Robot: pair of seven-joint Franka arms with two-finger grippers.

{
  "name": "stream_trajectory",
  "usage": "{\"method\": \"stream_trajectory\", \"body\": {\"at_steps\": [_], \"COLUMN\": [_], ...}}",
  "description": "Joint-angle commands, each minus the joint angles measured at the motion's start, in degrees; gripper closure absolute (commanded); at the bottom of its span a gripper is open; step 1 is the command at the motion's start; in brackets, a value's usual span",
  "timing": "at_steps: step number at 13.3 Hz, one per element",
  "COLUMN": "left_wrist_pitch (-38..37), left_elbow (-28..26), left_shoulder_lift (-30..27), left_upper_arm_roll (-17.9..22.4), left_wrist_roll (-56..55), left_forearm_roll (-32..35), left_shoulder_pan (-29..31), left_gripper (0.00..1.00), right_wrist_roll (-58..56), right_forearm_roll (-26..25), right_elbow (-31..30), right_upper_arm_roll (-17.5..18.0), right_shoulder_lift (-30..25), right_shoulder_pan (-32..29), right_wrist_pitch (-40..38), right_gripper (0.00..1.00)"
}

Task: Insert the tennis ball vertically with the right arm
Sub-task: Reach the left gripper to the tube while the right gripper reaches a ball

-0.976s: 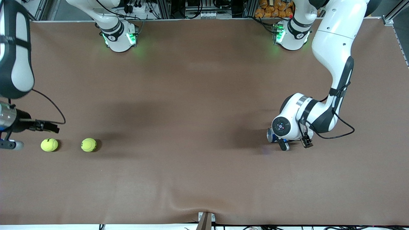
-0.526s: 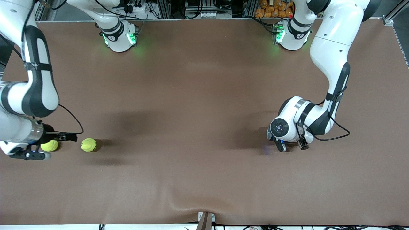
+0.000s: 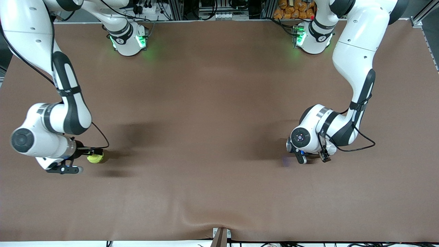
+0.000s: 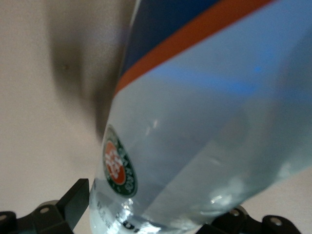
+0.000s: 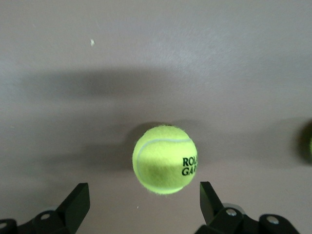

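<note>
A yellow-green tennis ball (image 3: 95, 158) lies on the brown table toward the right arm's end. My right gripper (image 3: 79, 160) is low beside it and open, with the ball (image 5: 165, 159) just ahead of the gap between its fingers (image 5: 78, 202). A second ball is hidden under the right arm in the front view; a sliver of it (image 5: 309, 142) shows at the edge of the right wrist view. My left gripper (image 3: 312, 157) is low over the table, open around a clear tennis ball can (image 4: 204, 126) with a blue and orange label; the can (image 3: 289, 145) is mostly hidden under the wrist.
The brown table cover (image 3: 212, 103) has a ripple near the front edge (image 3: 205, 219). Both arm bases (image 3: 128, 39) stand along the edge farthest from the front camera.
My right arm has swung in from the table's end, passed over the outer ball and come down beside the inner ball. My left gripper has shifted only slightly.
</note>
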Motion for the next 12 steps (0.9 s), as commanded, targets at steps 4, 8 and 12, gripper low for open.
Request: {"method": "stream_trajectory", "body": {"at_steps": [4, 8, 12], "left_wrist_pitch": [1.02, 1.02, 0.76], "left_elbow": [0.07, 0.42, 0.95], "left_shoulder_lift": [0.43, 0.34, -0.53], "left_upper_arm_roll": [-0.23, -0.23, -0.31], "left_wrist_roll": [-0.11, 0.15, 0.77], "left_forearm_roll": [1.35, 1.26, 1.17], "left_shoulder_pan": [0.31, 0.22, -0.4], "left_gripper": [0.36, 0.53, 0.52], "right_wrist_roll": [-7.68, -7.51, -7.51], "right_forearm_roll": [-0.91, -0.12, 1.29], "right_elbow": [-0.53, -0.97, -0.97], "right_upper_arm_roll": [0.07, 0.16, 0.16], "right_shoulder_lift": [1.2, 2.61, 3.22], "right_shoulder_pan": [-2.1, -2.02, -2.02], "right_wrist_pitch": [2.75, 6.27, 6.98], "right_gripper": [0.0, 0.0, 0.0]}}
